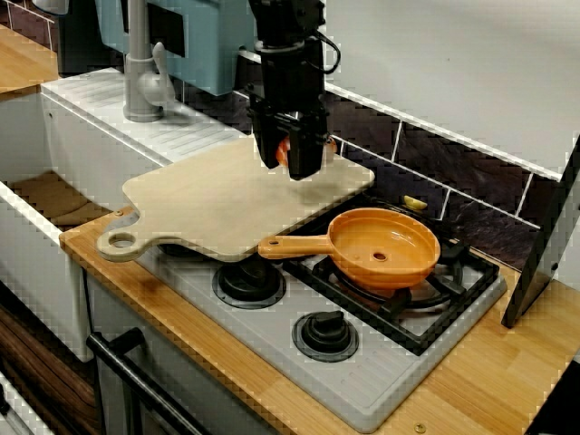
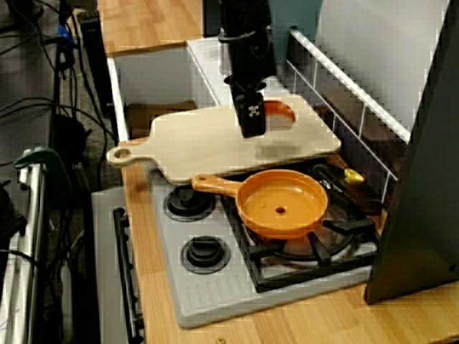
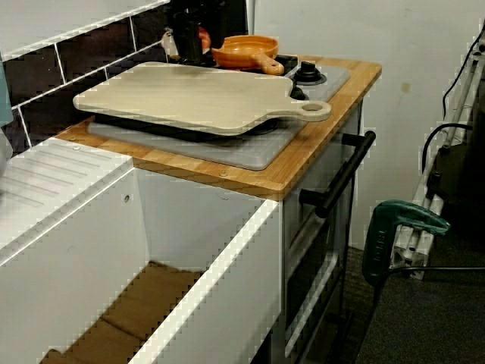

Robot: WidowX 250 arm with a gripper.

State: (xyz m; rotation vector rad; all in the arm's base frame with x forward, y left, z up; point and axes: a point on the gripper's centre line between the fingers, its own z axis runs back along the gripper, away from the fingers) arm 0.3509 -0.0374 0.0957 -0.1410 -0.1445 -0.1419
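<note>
Hovering over the far corner of the cutting board (image 1: pixel 227 195), the claw (image 1: pixel 288 165) is pointing straight down, close to the tiled wall. An orange-red thing (image 1: pixel 283 149) is showing in the gap between its fingers. In the view from the stove end, that thing is sticking out past the claw as a curved piece over the board's back edge. I cannot tell whether the fingers are clamped on it or standing apart around it.

The board is lying across the grey hob (image 1: pixel 362 381), with its ring handle pointing toward the counter's front edge. An orange pan (image 1: pixel 385 249) is sitting on the burner grate just beside the board, its handle touching the board's edge. A grey faucet (image 1: pixel 140 72) is standing well apart.
</note>
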